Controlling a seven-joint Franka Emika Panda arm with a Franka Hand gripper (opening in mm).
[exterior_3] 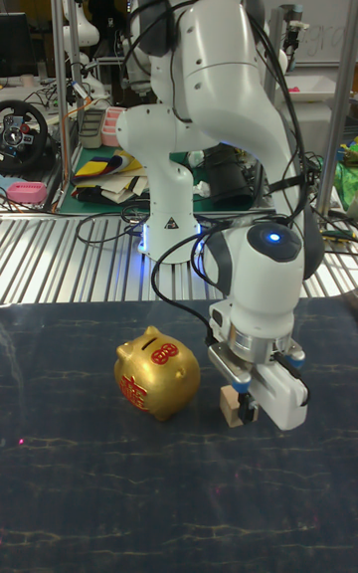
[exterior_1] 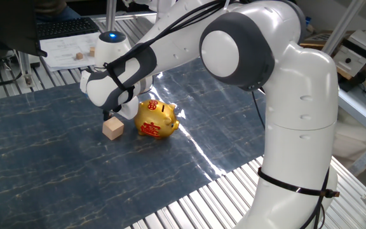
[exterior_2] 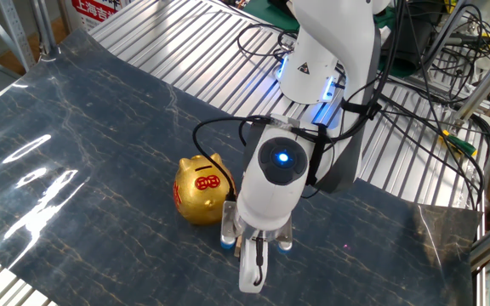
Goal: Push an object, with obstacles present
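Wooden cube (exterior_1: 112, 129), light tan, on dark blue marbled mat (exterior_1: 37, 159), just beside gold piggy bank (exterior_1: 156, 119), on the side away from the robot's base. Gripper (exterior_1: 111, 115) low over cube's far top edge, touching or nearly so; jaw gap hidden by wrist, opening not readable. Beyond piggy bank, on white paper (exterior_1: 68, 49) off the mat, two similar small cubes (exterior_1: 85, 53).

Other fixed view: piggy bank (exterior_2: 200, 190) with red marking on flank, close against the wrist. Gripper (exterior_2: 256, 252) pointed down at mat just beside piggy bank; cube hidden under it. Jaw spacing not readable.

Tall fixed view: piggy bank (exterior_3: 157, 372) upright, coin slot on top. Cube (exterior_3: 237, 404) just beside it, partly covered by gripper (exterior_3: 247, 398); fingers appear to sit against cube, width still not clear.
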